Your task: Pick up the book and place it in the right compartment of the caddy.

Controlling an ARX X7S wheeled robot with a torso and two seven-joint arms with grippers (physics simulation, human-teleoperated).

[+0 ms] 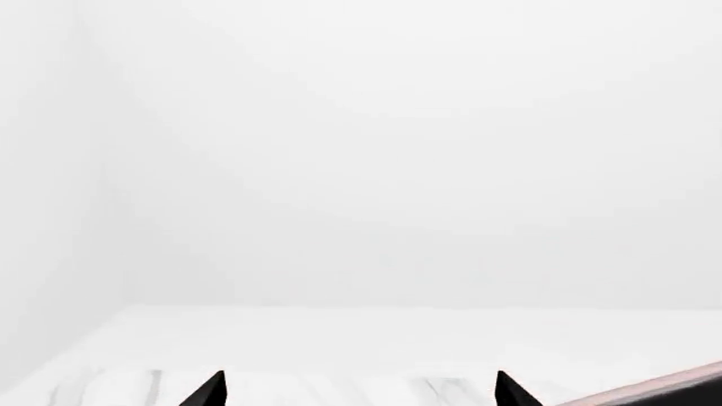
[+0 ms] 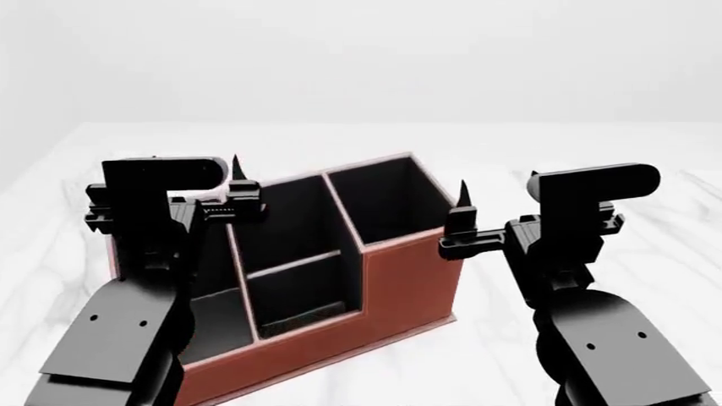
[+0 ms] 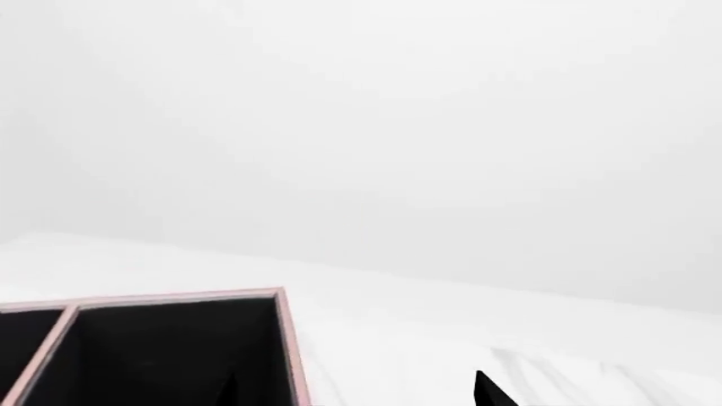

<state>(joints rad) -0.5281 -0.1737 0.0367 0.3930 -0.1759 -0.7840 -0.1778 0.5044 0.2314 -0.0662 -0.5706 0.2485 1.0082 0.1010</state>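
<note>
The reddish-brown caddy [image 2: 395,292] stands on the white marble table in the head view, its black interior open upward. Its right compartment [image 2: 390,203] is the tall square end section and looks empty. The book is not in view in any frame. My left gripper [image 2: 235,182] hovers over the caddy's left end; in the left wrist view [image 1: 355,391] its fingertips stand wide apart and empty. My right gripper [image 2: 461,207] hovers beside the right compartment's outer corner; in the right wrist view [image 3: 355,391] it is open and empty, above the compartment's rim [image 3: 287,338].
The white marble table [image 2: 631,169] spreads around the caddy, with a plain white backdrop behind. The caddy's middle section [image 2: 293,254] is split by a divider into a back and a front compartment, and the wide left section [image 2: 209,330] lies partly under my left arm. A caddy edge [image 1: 665,385] shows in the left wrist view.
</note>
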